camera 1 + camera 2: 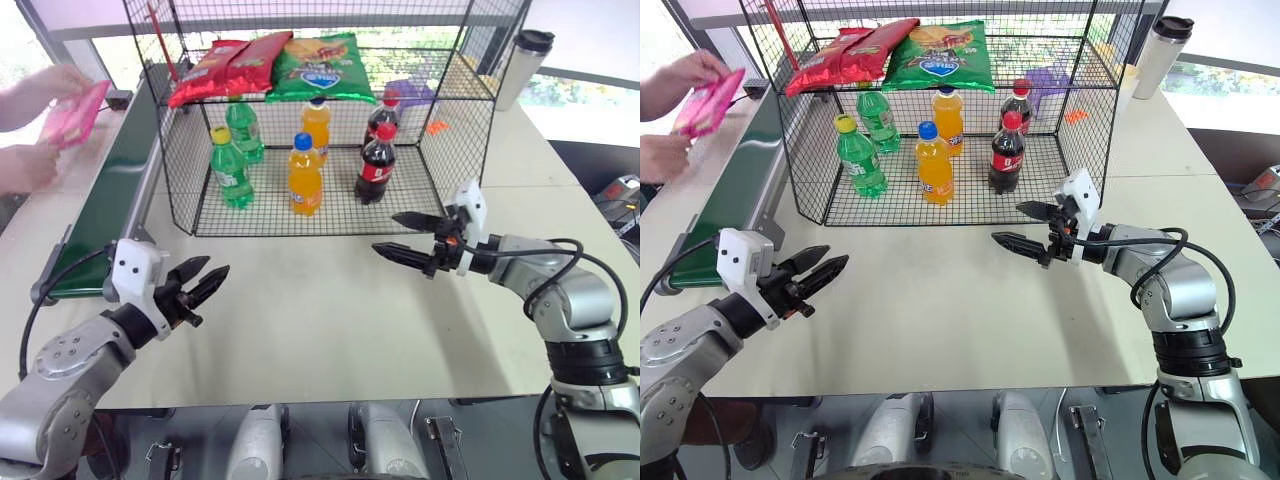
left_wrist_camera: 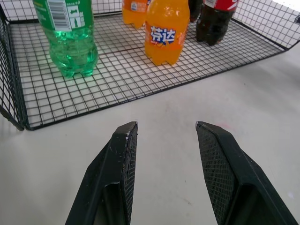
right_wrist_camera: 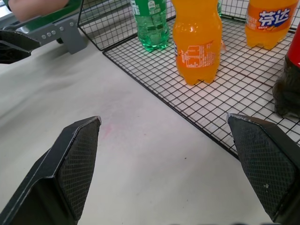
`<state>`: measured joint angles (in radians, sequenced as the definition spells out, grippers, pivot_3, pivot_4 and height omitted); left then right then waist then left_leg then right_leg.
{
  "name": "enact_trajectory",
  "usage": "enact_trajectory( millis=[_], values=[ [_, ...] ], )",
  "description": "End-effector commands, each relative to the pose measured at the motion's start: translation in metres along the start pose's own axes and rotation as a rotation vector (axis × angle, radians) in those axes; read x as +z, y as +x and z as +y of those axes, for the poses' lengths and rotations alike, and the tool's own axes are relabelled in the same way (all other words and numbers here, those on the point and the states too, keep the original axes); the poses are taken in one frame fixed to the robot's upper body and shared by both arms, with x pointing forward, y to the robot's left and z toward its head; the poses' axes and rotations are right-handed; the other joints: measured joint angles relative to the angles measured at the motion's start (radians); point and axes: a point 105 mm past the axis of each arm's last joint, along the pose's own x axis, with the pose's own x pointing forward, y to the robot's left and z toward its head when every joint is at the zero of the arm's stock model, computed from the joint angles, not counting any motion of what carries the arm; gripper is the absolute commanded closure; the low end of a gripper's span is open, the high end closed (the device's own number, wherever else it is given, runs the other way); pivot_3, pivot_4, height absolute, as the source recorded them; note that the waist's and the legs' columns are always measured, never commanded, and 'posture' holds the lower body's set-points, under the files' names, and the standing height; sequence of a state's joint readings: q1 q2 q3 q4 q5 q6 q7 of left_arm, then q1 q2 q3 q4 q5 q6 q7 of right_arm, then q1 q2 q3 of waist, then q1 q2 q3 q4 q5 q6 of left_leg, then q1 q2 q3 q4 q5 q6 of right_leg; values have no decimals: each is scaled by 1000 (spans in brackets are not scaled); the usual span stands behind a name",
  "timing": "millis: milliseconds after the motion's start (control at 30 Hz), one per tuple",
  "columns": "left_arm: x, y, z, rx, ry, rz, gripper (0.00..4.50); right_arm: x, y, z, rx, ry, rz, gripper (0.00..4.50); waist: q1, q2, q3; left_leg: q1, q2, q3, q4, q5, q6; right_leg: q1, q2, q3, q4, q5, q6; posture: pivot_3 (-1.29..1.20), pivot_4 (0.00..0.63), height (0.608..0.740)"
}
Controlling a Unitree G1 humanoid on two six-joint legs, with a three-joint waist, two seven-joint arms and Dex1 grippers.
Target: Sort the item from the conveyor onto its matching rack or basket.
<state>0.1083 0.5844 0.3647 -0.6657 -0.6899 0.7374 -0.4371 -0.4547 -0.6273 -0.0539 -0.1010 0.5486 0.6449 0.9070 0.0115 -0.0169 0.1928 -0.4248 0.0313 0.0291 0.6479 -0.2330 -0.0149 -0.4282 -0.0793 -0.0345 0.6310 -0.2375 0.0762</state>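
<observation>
The wide off-white counter (image 1: 330, 320) carries everything. Along its left edge runs the long dark green conveyor belt with grey metal side rails (image 1: 120, 180). At the far middle stands the big black wire-mesh frame (image 1: 470, 110); its flat black wire-grid shelf (image 1: 455, 80) holds 2 red chip bags (image 1: 222, 65) and 1 green chip bag (image 1: 322, 66) laid side by side. Under the shelf, the walled wire-mesh tray (image 1: 400, 215) has 2 green soda bottles (image 1: 230, 168), 2 orange soda bottles (image 1: 305, 176) and 2 dark cola bottles with red caps (image 1: 376, 165), all upright.

The flat glossy magenta-pink snack bag (image 1: 76, 113) isn't on the belt: a person's hand (image 1: 52, 82) holds it up past the counter's far left edge, above the conveyor.

The left hand (image 1: 205, 285) hovers over the near left part of the counter, released, fingers apart, nothing in it. The right hand (image 1: 405, 238) hangs near the tray's front edge, fingers spread wide, also empty.

A silver tumbler with a black lid (image 1: 522, 66) stands at the far right corner.
</observation>
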Motion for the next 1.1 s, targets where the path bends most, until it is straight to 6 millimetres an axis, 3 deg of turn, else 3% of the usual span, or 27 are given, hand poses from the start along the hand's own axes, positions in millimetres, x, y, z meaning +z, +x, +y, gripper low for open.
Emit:
enact_trajectory(
  millis=[33, 900, 1100],
  values=[
    [5, 1, -5, -18, 10, -16, 2461, 14, 2, 0, 1, -44, -39, 55, 0, 0, 0, 0, 0, 0, 0, 0, 0, 0, 0, 0, 0, 0, 0, 0, 150, 740],
    [11, -11, -9, 8, 60, -15, 2461, 6, 17, -4, 35, -44, -26, 55, 0, 0, 0, 0, 0, 0, 0, 0, 0, 0, 0, 0, 0, 0, 0, 0, 150, 740],
    [30, -27, 15, 156, 210, -36, 2461, 15, 14, -12, 59, -66, -17, 55, -1, 0, 0, 0, 0, 0, 0, 0, 0, 0, 1, 0, 1, 0, 0, 0, 150, 740]
  ],
)
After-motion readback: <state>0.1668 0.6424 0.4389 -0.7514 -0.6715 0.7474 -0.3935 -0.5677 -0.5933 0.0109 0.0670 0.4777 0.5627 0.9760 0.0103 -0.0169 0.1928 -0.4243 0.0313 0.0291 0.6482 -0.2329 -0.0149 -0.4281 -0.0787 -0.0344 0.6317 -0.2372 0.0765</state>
